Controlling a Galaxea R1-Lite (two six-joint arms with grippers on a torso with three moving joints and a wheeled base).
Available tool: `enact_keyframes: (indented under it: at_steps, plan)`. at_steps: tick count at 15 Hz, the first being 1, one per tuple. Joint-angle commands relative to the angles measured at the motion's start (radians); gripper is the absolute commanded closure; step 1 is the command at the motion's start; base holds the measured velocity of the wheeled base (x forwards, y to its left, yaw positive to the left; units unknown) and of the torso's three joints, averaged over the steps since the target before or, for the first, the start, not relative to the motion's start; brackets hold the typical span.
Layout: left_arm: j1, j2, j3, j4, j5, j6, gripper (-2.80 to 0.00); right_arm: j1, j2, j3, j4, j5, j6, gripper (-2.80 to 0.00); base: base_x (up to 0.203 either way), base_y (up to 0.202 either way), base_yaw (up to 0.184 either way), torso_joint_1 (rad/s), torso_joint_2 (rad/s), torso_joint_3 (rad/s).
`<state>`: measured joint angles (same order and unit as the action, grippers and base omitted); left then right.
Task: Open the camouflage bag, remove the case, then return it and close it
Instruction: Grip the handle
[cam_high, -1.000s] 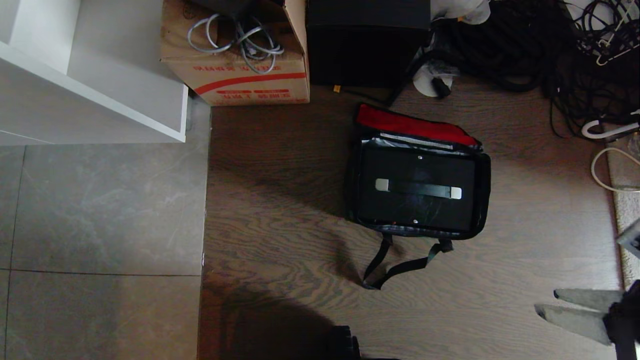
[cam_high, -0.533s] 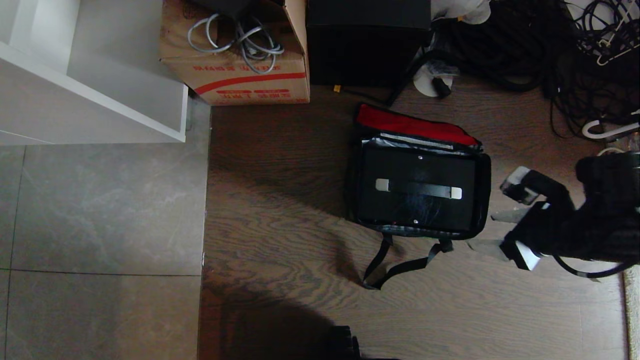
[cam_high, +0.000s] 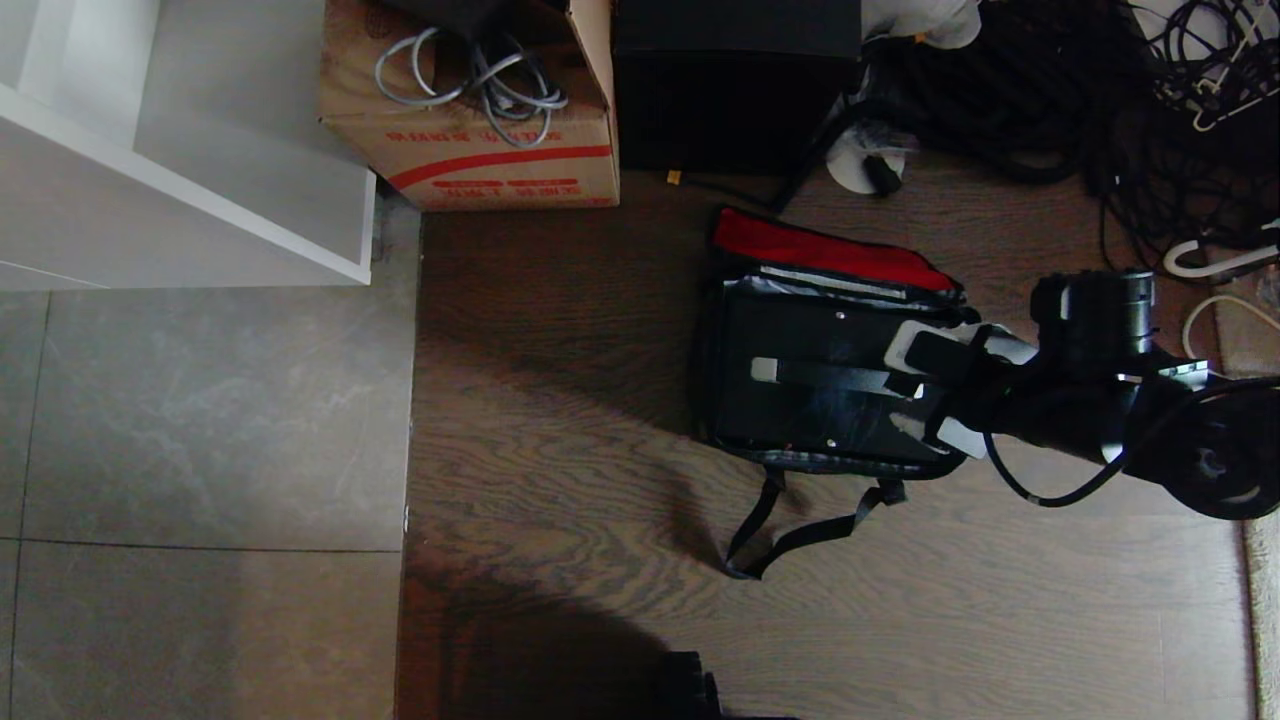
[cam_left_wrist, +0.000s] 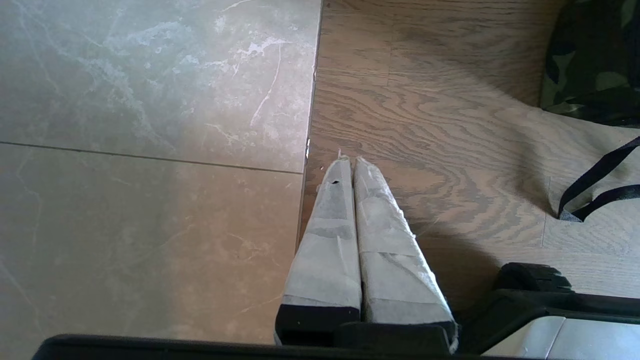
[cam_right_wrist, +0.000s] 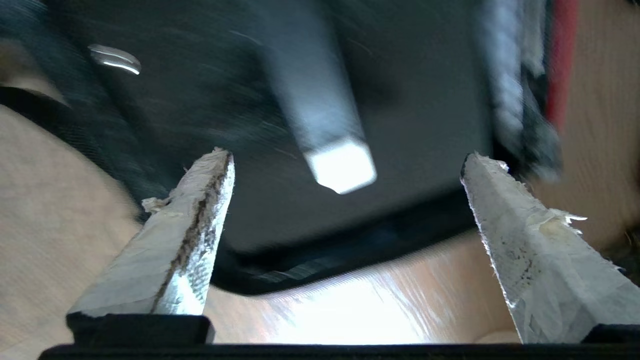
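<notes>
1. Lying flat inside the camouflage bag (cam_high: 965, 400), the case (cam_high: 820, 345) sits face up with its black handle (cam_high: 830, 377) across the middle, so the handle is the natural thing to take for lifting it out
2. The bag rests on the wooden floor (cam_high: 560, 400), around the middle of that floor, its flap thrown back so the red lining (cam_high: 815, 247) shows; my judgement is that the opening step is done and removal is in hand
3. The right gripper (cam_right_wrist: 345, 165) hovers over the right end of the case, fingers spread wide and grasping nothing, the handle's silver end fitting (cam_right_wrist: 341, 165) between them; that spread suits closing across the handle
4. The bag's black webbing strap (cam_high: 790, 530) trails loose on the floor toward the robot, clear of the reach
5. The left gripper (cam_left_wrist: 348, 165) hangs parked near the seam between tile and wood, fingers pressed together and empty
6. Behind the bag stand a tall black box (cam_high: 735, 85) and a cardboard box (cam_high: 470, 120) holding coiled grey cables (cam_high: 470, 75)
</notes>
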<state>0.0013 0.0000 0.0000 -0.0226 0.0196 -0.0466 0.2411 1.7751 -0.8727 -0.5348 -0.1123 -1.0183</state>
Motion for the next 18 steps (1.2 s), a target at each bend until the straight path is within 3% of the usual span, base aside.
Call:
enact_keyframes:
  at_steps: [1, 4, 5, 7, 10, 11, 14, 18]
  plan:
    - [0.000, 0.000, 0.011, 0.000, 0.000, -0.001, 0.00, 0.043, -0.006, 0.037, -0.071, -0.029, -0.012, -2.80, 0.000, 0.000, 0.000, 0.000, 0.00, 0.000]
    - [0.000, 0.000, 0.011, 0.000, 0.000, 0.000, 0.00, 0.051, -0.081, 0.095, -0.072, -0.064, 0.031, -2.80, 0.000, 0.000, 0.000, 0.000, 0.00, 0.000]
    - [0.000, 0.000, 0.011, 0.000, 0.000, -0.001, 0.00, 0.052, -0.114, 0.131, -0.068, -0.061, 0.116, -2.80, 0.000, 0.000, 0.000, 0.000, 0.00, 0.000]
    - [0.000, 0.000, 0.011, 0.000, 0.000, -0.001, 0.00, 0.070, -0.219, 0.193, 0.000, -0.046, 0.428, -2.80, 0.000, 0.000, 0.000, 0.000, 0.00, 0.000]
    - [0.000, 0.000, 0.011, 0.000, 0.000, -0.001, 0.00, 0.082, -0.386, 0.253, 0.272, -0.038, 0.793, -2.80, 0.000, 0.000, 0.000, 0.000, 0.00, 0.000]
    - [0.000, 0.000, 0.011, 0.000, 0.000, 0.000, 0.00, 0.084, -0.436, 0.265, 0.364, -0.039, 0.867, -2.80, 0.000, 0.000, 0.000, 0.000, 0.00, 0.000]
    - [0.000, 0.000, 0.011, 0.000, 0.000, 0.000, 0.00, 0.082, -0.666, 0.332, 0.528, -0.040, 0.949, -2.80, 0.000, 0.000, 0.000, 0.000, 0.00, 0.000]
    - [0.000, 0.000, 0.011, 0.000, 0.000, -0.001, 0.00, 0.026, -1.047, 0.486, 0.659, -0.026, 0.974, -2.80, 0.000, 0.000, 0.000, 0.000, 0.00, 0.000]
